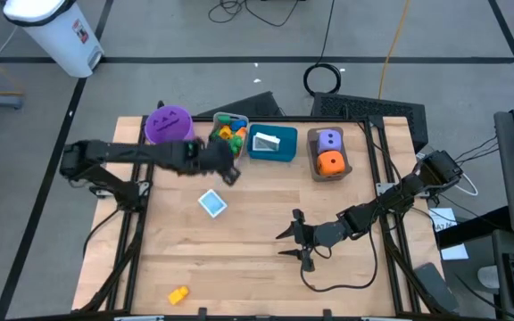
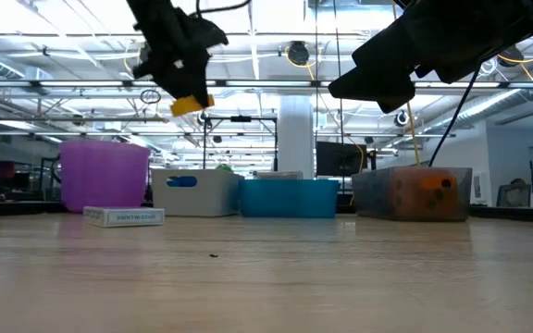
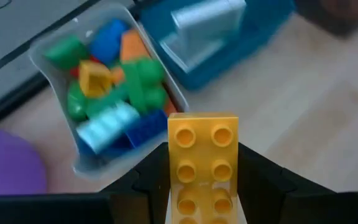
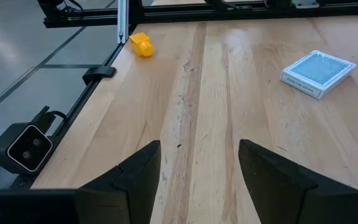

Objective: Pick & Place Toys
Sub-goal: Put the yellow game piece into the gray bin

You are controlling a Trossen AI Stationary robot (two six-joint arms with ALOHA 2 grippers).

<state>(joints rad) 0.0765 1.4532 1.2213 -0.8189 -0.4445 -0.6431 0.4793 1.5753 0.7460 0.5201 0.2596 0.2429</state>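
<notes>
Yellow is the brick that the left gripper holds clamped between its fingers, high above the table and just beside the grey bin, not yet over it. This bin already has many bricks inside: green, blue, orange and yellow. The teal bin holds a card, and the brown bin holds the purple die and the orange die. So most of the sorting looks finished.

Two toys are left on the wood, as far as I can see: a blue-and-white card box near the middle of the table and another yellow brick near the front edge. The right gripper waits well above the table with its fingers apart and empty. I judge the task is well past half, with one drop and two more picks to do.
</notes>
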